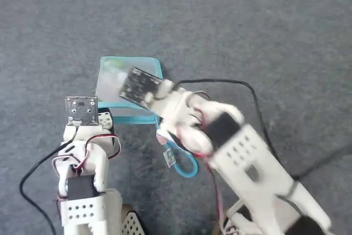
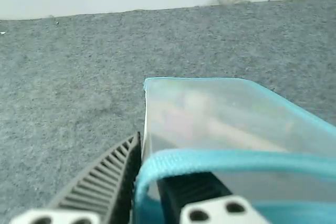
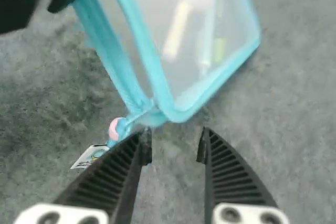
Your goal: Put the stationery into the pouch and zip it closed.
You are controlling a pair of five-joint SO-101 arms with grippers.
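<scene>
with the left end effector (image 2: 147,179), grips the teal rim of the pouch (image 2: 226,124), jaws shut on the fabric with one ribbed finger on each side. seems to pin that edge as an anchor, so that a tug on the zip meets resistance instead of dragging the whole pouch across the grey bench (image 2: 63,77). with the right end effector (image 3: 174,142), hovers open just short of the pouch's corner, holding nothing, and points toward the zipper pull (image 3: 114,126) with its pink bead, just beside one fingertip. looks like a line-up for pinching that pull and drawing it along the teal track. shows the stationery (image 3: 176,30) already inside, as pale yellow, green and pink sticks behind the translucent wall, so reads as the zipping stage and not the loading one. leaves several things unsettled: cannot tell whether the zip stands open, part-way or shut, since the track runs edge-on; cannot count or name the pieces through the cloudy plastic; cannot make out the small tag (image 3: 89,157) lying by the pull. in the high view, covers the near part of the pouch with the two wrists and their camera boards, and lets a teal strap (image 1: 184,166) trail from that corner under the right arm.
</scene>
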